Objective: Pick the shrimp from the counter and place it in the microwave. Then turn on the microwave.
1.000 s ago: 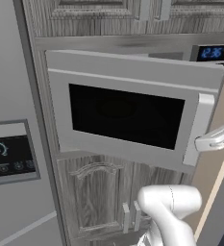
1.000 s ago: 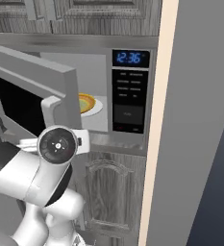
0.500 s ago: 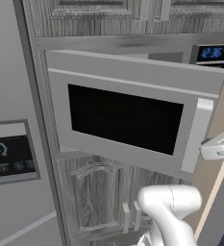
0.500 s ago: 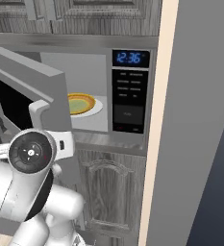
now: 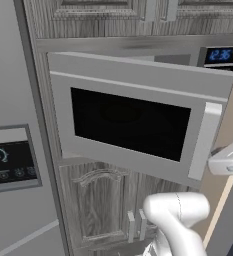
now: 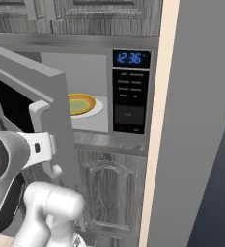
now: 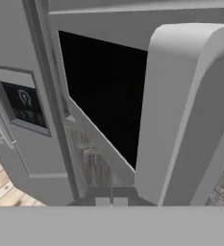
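The fingers are clenched together on nothing, close in front of the handle [image 7: 180, 115] of the half-open microwave [image 5: 133, 120] door. The gripper [image 5: 231, 160] reaches in level from the right edge of the left base view, just right of the handle's lower end; the elbow [image 5: 175, 210] bends below it. Inside the microwave sits a yellow bowl [image 6: 80, 103] on a white plate [image 6: 98, 107]. I cannot make out the shrimp.
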